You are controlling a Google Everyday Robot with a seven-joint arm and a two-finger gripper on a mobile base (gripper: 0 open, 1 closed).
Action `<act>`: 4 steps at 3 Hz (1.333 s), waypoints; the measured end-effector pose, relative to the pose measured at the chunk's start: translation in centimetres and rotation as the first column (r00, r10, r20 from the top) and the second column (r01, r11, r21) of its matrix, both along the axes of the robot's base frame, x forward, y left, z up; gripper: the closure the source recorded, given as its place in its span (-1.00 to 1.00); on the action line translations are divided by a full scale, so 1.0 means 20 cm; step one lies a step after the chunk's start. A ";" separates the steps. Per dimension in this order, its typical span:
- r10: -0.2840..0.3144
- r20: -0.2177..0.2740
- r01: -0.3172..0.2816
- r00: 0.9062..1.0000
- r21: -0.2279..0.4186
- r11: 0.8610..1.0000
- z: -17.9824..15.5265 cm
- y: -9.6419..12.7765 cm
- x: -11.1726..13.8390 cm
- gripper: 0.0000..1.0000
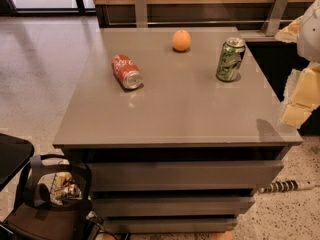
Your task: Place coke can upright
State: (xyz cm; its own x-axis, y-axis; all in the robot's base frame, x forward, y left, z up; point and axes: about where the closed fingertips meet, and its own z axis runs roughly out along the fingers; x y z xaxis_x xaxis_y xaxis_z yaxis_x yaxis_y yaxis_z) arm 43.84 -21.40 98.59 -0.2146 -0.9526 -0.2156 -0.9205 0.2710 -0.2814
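Task not started. Coke can [126, 71] lies on its side, left-centre on the counter [175, 119], well apart from the orange [181, 40] and the upright green can [230, 59]. My claw [300, 101] hangs off the counter's right edge, far from the can; it's spread wide open. Left to do: reach, grab, stand it up.

Item: coke can [126, 71]. Red body, white script lettering, silver ends. It lies on its side on the tabletop [175, 116], in the left half and nearer the far edge. One silver end faces the near edge, angled slightly right. The tool [301, 96] is beyond the right edge, well apart.
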 end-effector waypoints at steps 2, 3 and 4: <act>-0.003 0.032 0.003 0.999 0.004 1.000 0.07 0.00 0.11 -1.00; -0.011 0.047 0.010 0.999 0.025 1.000 0.16 0.05 0.33 -1.00; -0.050 0.004 0.049 0.999 0.102 0.994 0.20 0.19 0.58 -1.00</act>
State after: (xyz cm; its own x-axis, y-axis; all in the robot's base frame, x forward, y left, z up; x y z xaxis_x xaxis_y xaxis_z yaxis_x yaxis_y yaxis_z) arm 55.44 -17.55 102.52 -0.2592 -0.9138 -0.3128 -0.9037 0.3437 -0.2553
